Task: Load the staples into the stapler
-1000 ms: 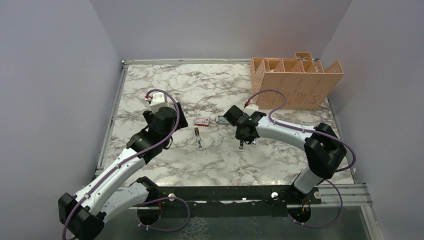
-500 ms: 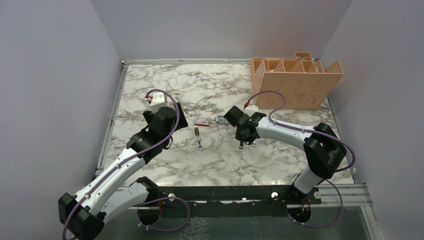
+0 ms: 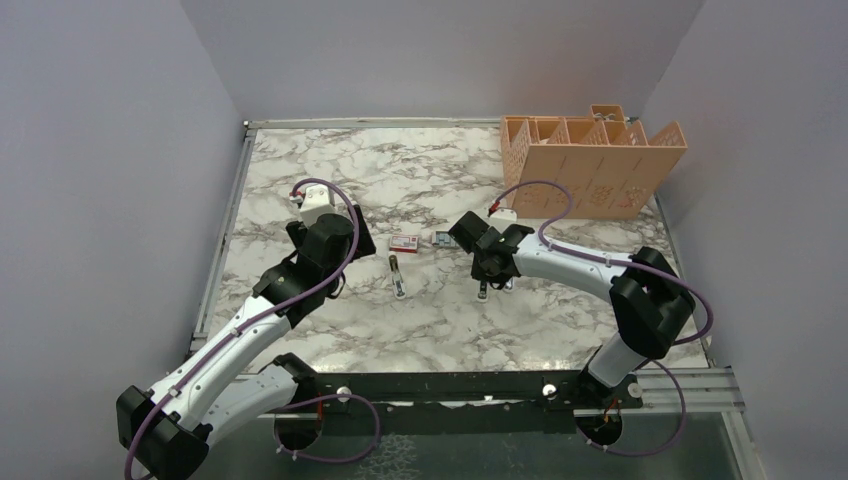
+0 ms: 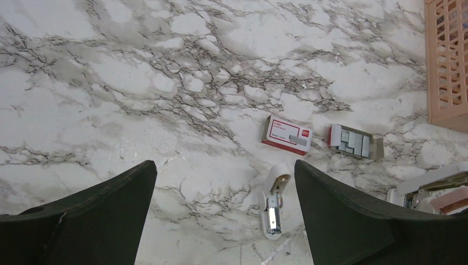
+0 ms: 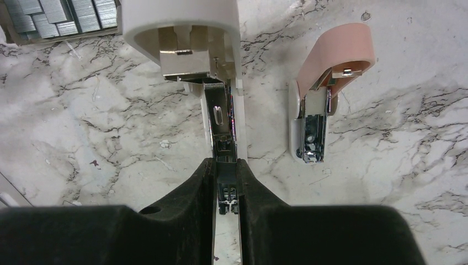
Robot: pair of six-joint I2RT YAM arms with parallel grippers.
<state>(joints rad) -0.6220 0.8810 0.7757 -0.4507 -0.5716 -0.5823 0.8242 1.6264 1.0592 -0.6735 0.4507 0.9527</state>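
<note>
My right gripper (image 5: pixel 226 165) is shut on a strip of staples, at the metal magazine rail of a white stapler (image 5: pixel 182 33), which lies flipped open on the marble. Close to its right lies a pink stapler (image 5: pixel 325 94), also open. The other staples (image 4: pixel 355 142) are grey strips in a small flat tray, next to the red-and-white box (image 4: pixel 288 135); in the right wrist view the staples (image 5: pixel 60 14) show at the top left. My left gripper (image 4: pixel 225 165) hovers open and empty, with another small white stapler (image 4: pixel 273 201) lying open on the table between its fingers and below them.
An orange slotted organiser (image 3: pixel 590 165) stands at the back right of the marble table (image 3: pixel 330 165). In the top view, the box (image 3: pixel 404 241) and the staple tray (image 3: pixel 440 238) lie between the two arms, with the small white stapler (image 3: pixel 398 275) nearer.
</note>
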